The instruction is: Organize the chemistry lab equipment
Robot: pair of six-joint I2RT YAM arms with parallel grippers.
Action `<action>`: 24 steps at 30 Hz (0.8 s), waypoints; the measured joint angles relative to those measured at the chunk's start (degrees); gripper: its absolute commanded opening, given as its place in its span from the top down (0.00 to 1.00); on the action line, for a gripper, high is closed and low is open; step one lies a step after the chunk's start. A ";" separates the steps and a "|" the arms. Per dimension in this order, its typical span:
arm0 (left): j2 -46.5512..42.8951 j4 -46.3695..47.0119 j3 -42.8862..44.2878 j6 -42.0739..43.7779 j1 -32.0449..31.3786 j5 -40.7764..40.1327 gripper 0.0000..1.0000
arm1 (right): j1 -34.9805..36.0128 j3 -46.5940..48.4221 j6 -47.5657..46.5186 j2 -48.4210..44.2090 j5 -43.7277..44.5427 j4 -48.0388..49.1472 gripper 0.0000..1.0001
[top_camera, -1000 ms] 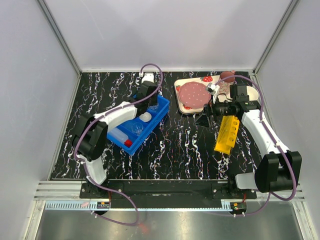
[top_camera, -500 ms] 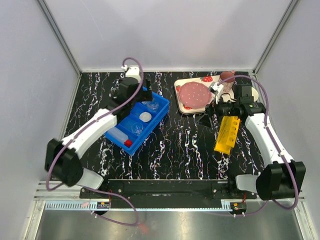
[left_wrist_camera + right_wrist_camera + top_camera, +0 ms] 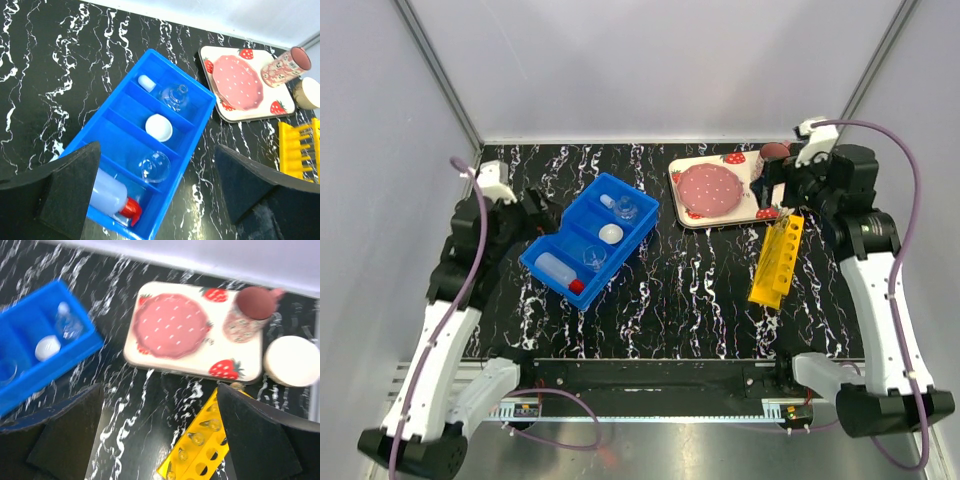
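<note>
A blue bin [image 3: 626, 254] holds the squeeze bottle [image 3: 106, 194] with its red nozzle, a clear beaker [image 3: 154, 166], a tiny white dish [image 3: 159, 127] and a glass flask [image 3: 175, 96]. The yellow rack [image 3: 776, 262] lies right of it, with thin clear tubes [image 3: 199, 438] in its holes. My left gripper [image 3: 534, 207] hovers open at the bin's left end, holding nothing. My right gripper [image 3: 776, 190] is open too, raised above the rack's far end and the tray edge.
A strawberry-print tray [image 3: 691, 217] with a pink plate [image 3: 708, 187] sits at the back right. A pink mug [image 3: 774, 153] stands on the tray's right end, and a cream bowl [image 3: 292, 360] rests just beyond it. Grey walls enclose three sides.
My left gripper opened and drew back leftward out of the blue bin. My right arm lifted and pulled back toward the far right corner.
</note>
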 measured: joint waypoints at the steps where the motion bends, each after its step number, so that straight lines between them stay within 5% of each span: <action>1: -1.42 -1.42 0.02 0.00 0.07 0.44 0.01 | 0.00 0.33 1.51 -0.98 2.47 0.42 0.00; 9: -10.88 -9.77 3.91 -0.35 0.11 1.90 0.01 | -3.13 5.51 7.41 -6.10 17.81 2.10 0.00; 24: -11.76 -13.75 6.75 -0.17 0.11 2.69 0.01 | -10.78 7.04 11.89 -9.16 9.42 -0.66 0.00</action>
